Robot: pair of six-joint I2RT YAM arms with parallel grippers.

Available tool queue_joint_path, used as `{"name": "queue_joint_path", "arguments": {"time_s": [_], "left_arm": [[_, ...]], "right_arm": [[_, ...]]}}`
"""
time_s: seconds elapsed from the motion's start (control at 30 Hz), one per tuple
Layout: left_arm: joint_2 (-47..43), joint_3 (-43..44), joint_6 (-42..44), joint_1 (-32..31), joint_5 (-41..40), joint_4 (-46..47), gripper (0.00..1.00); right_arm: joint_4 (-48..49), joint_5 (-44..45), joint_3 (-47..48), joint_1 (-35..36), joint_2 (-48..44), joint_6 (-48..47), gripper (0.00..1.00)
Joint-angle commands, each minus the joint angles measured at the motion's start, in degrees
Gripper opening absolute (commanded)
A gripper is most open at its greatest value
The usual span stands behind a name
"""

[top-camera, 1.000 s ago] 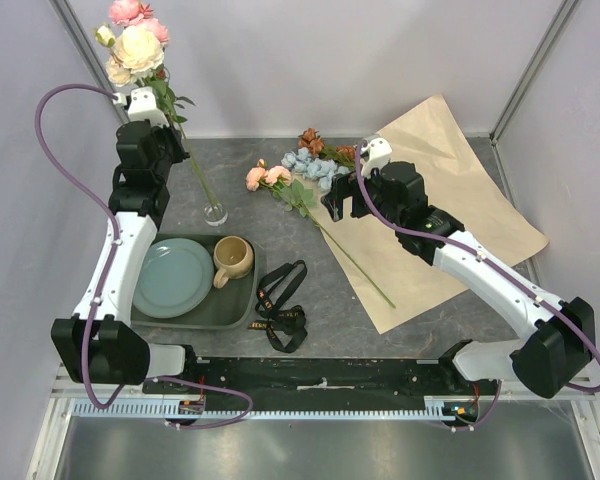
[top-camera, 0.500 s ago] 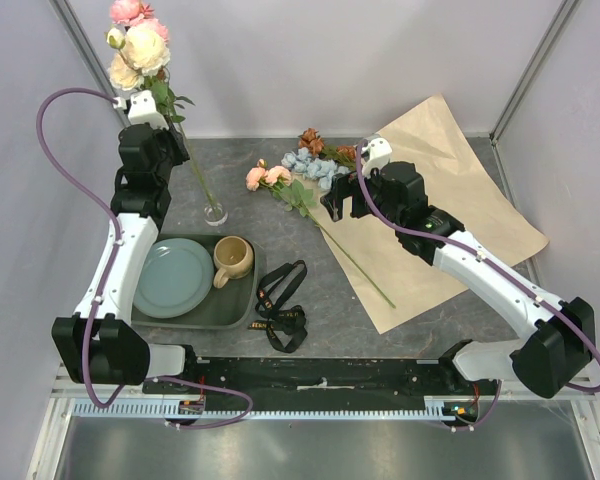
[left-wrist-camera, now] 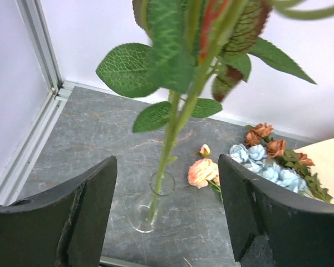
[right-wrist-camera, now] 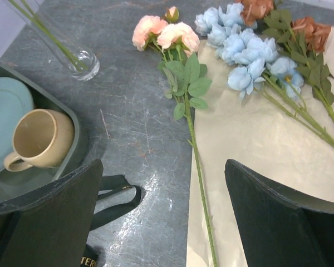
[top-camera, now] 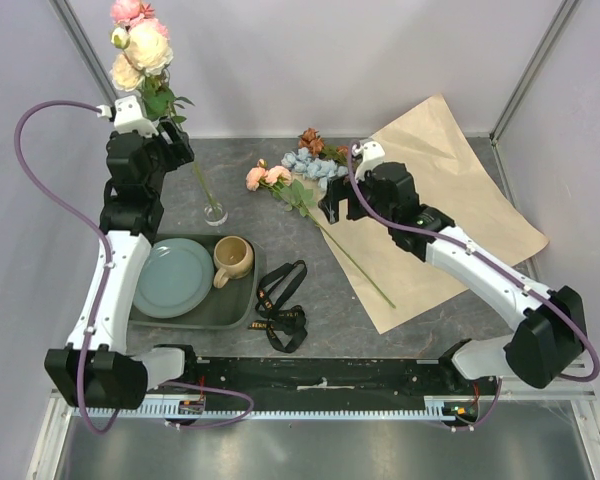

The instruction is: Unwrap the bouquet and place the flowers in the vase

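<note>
Right, my left gripper (left-wrist-camera: pixel 166 167) is up above the vase (top-camera: pixel 215 213), jaws spread apart. One bunch of flowers (top-camera: pixel 140 50) stands in that vase, and its green stem runs up between my fingers with a gap on both sides. I count pink and cream blooms at its top, well above the vase.

Any writing? Only on the black ribbon (top-camera: pixel 280 300), lying loose on the table near and to the right of the vase. It carries pale lettering. My right wrist camera catches just a few letters at the frame edge, too cut off to read.

Now the count: one vase and one sheet of kraft paper (top-camera: pixel 450 200), opened flat far to the right of the vase. Three colour groups of flowers lie to the right of the vase. Closest are the peach blooms (right-wrist-camera: pixel 164 36), two open and one bud, then the light blue cluster (right-wrist-camera: pixel 242 50), then the rust-brown blooms (right-wrist-camera: pixel 309 28) farthest.

My right gripper (right-wrist-camera: pixel 162 167) hangs over the peach flower's long stem, right of the vase, jaws wide apart.

On the near side of the vase sits one dark green tray (top-camera: pixel 242 300), with one blue-green plate (top-camera: pixel 172 278) and one tan mug (top-camera: pixel 232 258) in it.
</note>
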Motion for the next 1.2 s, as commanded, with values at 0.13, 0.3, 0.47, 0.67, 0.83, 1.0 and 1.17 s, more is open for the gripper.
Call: {"name": "queue_joint_path", "arguments": {"time_s": [0.13, 0.3, 0.47, 0.67, 0.83, 1.0, 1.17], "left_arm": [[-9.89, -5.56, -7.30, 0.07, 9.44, -4.64, 0.84], [-18.23, -12.15, -11.08, 0.07, 16.66, -6.14, 0.84], [-20.63, -15.05, -14.07, 0.07, 28.25, -6.49, 0.79], [-19.57, -17.25, -17.58, 0.07, 38.89, -6.84, 0.70], [-20.53, -22.16, -19.70, -0.20, 45.40, -5.52, 0.66], [-24.92, -26.48, -19.00, -0.29, 47.60, -6.31, 0.66], [-26.17, -29.56, -20.75, -0.64, 49.62, -5.70, 0.68]], "right_arm": [[-6.15, -1.94, 2.79, 0.08, 6.78, -0.12, 0.98], [-10.54, -1.34, 4.63, 0.08, 13.02, -2.40, 0.97], [-14.06, -1.25, 7.44, 0.08, 19.60, -4.60, 0.75], [-17.94, -0.72, 11.58, 0.17, 26.56, -7.06, 0.55], [-16.01, -2.65, 16.32, 0.35, 31.91, -6.97, 0.55], [-16.18, -1.16, 24.23, 0.43, 38.07, -8.20, 0.57], [-17.50, -0.73, 29.41, 0.43, 43.88, -8.65, 0.56]]}}
